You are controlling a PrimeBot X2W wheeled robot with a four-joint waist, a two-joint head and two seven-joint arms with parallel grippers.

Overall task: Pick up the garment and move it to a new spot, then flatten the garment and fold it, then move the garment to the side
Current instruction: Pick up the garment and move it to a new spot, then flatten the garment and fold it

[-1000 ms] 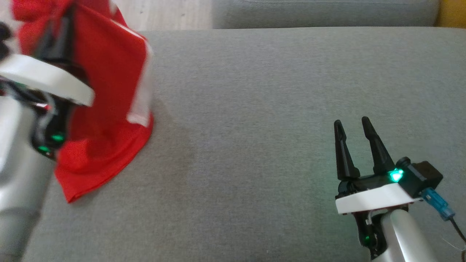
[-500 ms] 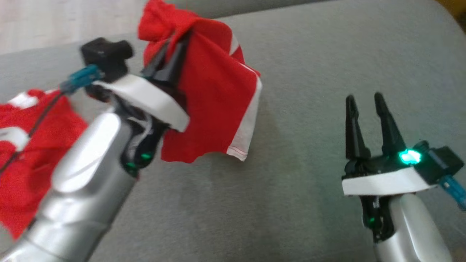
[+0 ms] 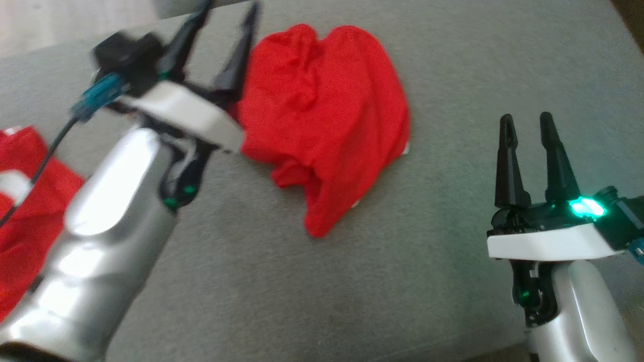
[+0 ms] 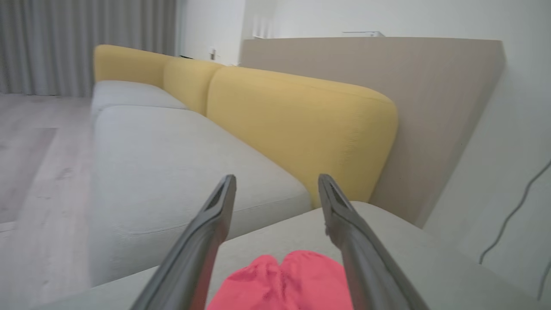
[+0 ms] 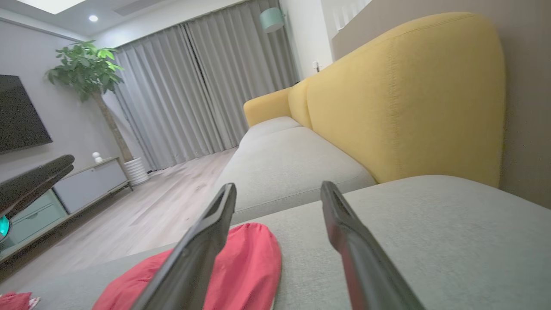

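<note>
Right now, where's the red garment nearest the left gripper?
Head view, centre: the red garment lies bunched on the grey cushion, just right of the open left gripper.

A grey seat cushion (image 3: 453, 65) is lying flat across the head view. Beyond it, further grey seats (image 4: 163, 163) are running on in a row, each backing onto a yellow backrest (image 4: 301, 125). A beige panel (image 4: 409, 86) is standing behind the nearest backrest, and a thin cable (image 4: 512, 215) is hanging down the white wall beside it. Pale wood flooring (image 5: 172, 185) is extending in front of the sofa. Grey curtains (image 5: 193, 86) are hanging full length at the far end. A mint-green lamp shade (image 5: 272, 19) is showing at their top edge. A leafy plant (image 5: 86, 69) is standing in a ribbed white pot (image 5: 137, 170) beside a low cabinet (image 5: 86, 183). A dark screen (image 5: 19, 116) is hanging on the wall above it.
</note>
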